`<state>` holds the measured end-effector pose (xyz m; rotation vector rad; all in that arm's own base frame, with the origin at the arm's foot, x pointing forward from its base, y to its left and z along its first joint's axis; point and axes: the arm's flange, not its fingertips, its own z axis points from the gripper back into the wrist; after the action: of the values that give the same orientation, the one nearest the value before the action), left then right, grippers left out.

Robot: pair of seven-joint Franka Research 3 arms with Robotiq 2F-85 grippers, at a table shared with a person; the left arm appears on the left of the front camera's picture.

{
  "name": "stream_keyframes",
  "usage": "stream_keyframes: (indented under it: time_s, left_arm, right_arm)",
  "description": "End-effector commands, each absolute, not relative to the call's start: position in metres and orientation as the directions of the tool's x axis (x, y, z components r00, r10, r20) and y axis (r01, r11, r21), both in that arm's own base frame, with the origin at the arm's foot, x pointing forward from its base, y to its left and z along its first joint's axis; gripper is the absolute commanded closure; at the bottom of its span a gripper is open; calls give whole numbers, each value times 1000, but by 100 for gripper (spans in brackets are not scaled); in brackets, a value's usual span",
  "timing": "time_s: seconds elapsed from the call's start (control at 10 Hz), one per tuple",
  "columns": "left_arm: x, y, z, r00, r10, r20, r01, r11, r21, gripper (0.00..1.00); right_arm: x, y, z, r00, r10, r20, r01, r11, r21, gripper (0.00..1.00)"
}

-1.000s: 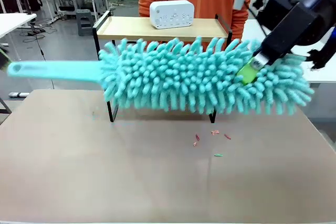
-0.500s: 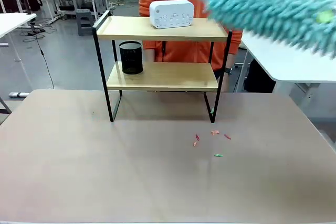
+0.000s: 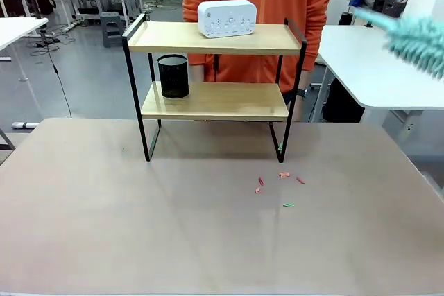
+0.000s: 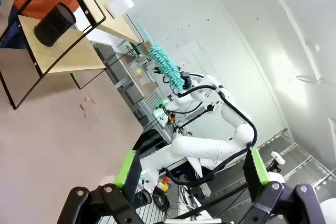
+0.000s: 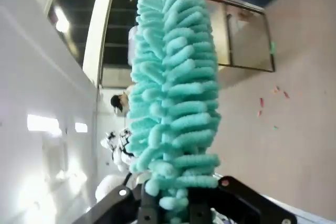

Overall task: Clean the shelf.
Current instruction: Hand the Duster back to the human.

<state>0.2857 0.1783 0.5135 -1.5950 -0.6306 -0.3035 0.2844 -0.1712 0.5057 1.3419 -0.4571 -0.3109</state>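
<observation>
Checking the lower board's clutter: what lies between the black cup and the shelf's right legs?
Front view: nothing; the lower board of the shelf is bare beyond the black cup.

no readable text, white device (image 3: 227, 18) on shelf (image 3: 215, 38) shows marks too small to read

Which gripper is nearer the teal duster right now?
Right. The right gripper is shut on the duster, holding it off to the shelf's right. The left gripper hangs open, well away from it.
</observation>
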Motion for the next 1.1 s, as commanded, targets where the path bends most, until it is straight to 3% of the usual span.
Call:
stream_keyframes:
  time_s: [0.0, 0.2, 0.3, 1.0]
  left_arm:
    - [283, 179, 515, 810, 197, 552, 565, -13, -825, 0]
    - [283, 179, 515, 810, 197, 552, 565, -13, -825, 0]
    - [283, 179, 515, 810, 197, 552, 565, -13, -825, 0]
    - [283, 179, 515, 810, 197, 552, 565, -13, -825, 0]
  right_arm:
    - [300, -157, 470, 853, -521, -40, 103, 93, 990, 100]
    - [313, -150, 441, 820, -544, -178, 293, 132, 947, 100]
    - [295, -168, 446, 861, -508, -42, 129, 136, 982, 100]
    - [295, -168, 446, 861, -508, -42, 129, 136, 982, 100]
